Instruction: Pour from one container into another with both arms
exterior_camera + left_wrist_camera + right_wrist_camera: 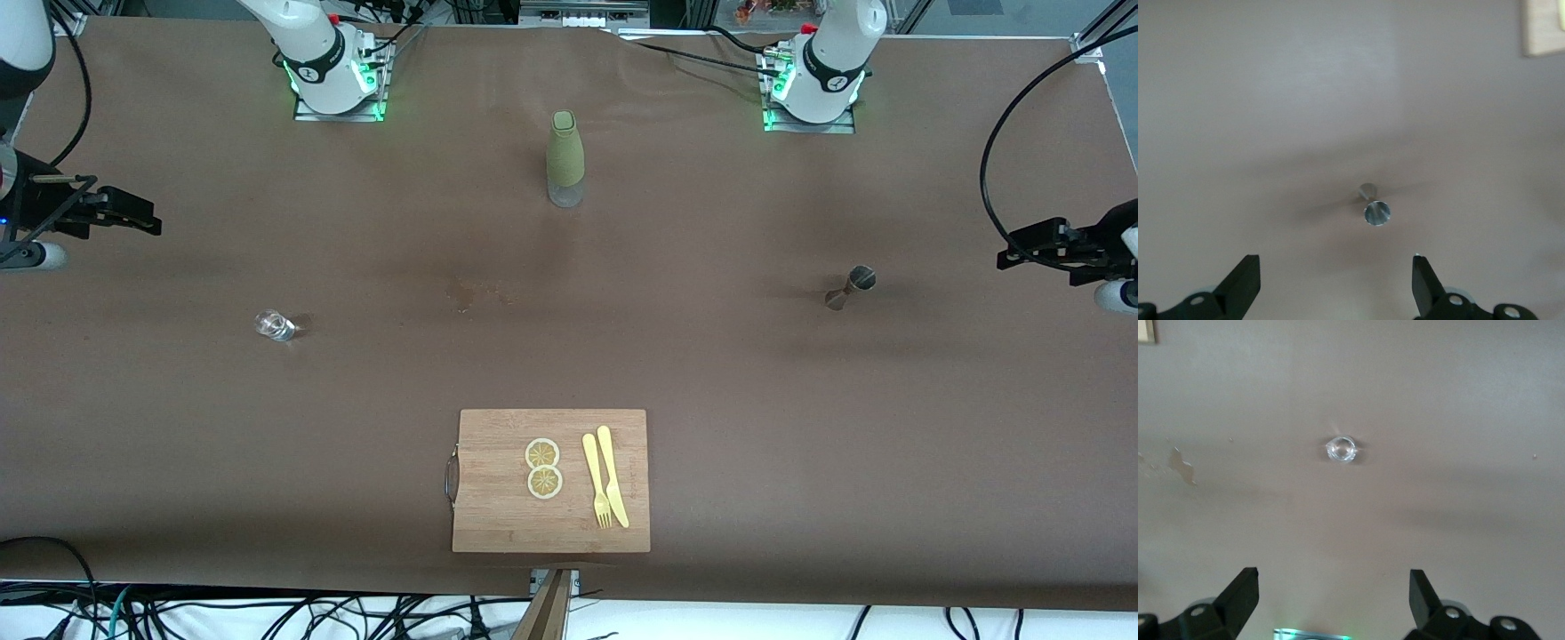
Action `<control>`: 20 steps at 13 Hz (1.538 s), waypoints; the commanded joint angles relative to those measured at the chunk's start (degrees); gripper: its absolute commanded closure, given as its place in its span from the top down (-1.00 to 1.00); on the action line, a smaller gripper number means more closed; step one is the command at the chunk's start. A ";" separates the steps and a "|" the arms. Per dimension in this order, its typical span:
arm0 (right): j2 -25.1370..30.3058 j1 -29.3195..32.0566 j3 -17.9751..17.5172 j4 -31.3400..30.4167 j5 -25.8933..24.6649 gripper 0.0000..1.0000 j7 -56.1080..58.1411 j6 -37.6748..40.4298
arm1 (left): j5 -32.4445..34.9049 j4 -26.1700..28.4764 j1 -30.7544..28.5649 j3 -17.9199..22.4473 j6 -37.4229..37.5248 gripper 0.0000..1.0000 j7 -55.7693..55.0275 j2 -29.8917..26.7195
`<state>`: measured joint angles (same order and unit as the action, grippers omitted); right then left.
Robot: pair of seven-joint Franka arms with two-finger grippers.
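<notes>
1. My right gripper (147, 220) hangs in the air over the right arm's end of the table (178, 427); its jaws stand wide apart with nothing between the fingers (1241, 590).

2. Small clear glass (275, 324), upright on the table toward the right arm's end, well apart from everything else. The right wrist view looks straight down its mouth (1341, 449); I cannot tell whether anything is in it.

3. Pale stain (462, 293) on the table surface, between the glass and the middle.

4. Wooden cutting board (498, 498) with a metal handle (452, 476), at the table edge nearest the front camera. On it: two lemon slices (543, 468) touching each other, and beside them a yellow plastic fork (595, 480) and a yellow plastic knife (613, 476), lying side by side.

5. Bottle (564, 158), upright, farther from the front camera than the board, between the two arm bases. Olive-green sleeve and cap over a clear base; contents not visible.

6. Metal measuring cup (852, 286), hourglass-shaped, standing upright toward the left arm's end. The left wrist view shows its open top (1376, 213); I cannot tell whether it is filled.

7. My left gripper (1009, 258) hangs over the left arm's end of the table, jaws wide, fingers (1241, 283) holding nothing.
</notes>
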<state>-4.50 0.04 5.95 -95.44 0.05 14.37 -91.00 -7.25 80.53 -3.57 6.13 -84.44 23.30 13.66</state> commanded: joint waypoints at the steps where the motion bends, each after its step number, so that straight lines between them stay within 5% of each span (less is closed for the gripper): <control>1: 1.25 0.58 2.39 -5.01 0.22 1.00 14.93 -4.26 | -6.35 2.78 -0.82 3.08 0.07 1.00 13.64 -0.21; 6: -2.43 2.41 6.96 -8.89 4.51 1.00 38.75 -7.08 | -15.23 7.88 -2.05 7.48 0.94 1.00 36.86 0.84; 11: -10.61 4.08 11.71 -8.80 17.78 1.00 66.98 -12.62 | -22.61 13.94 -5.31 8.80 0.95 1.00 61.64 3.30; 20: -29.24 11.91 11.72 -8.45 50.46 1.00 111.11 -13.77 | -34.92 22.04 -11.46 10.83 5.42 1.00 99.96 14.89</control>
<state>-30.48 10.57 18.04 -104.86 44.95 118.94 -105.33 -39.64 101.42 -14.02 16.69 -81.08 115.37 27.47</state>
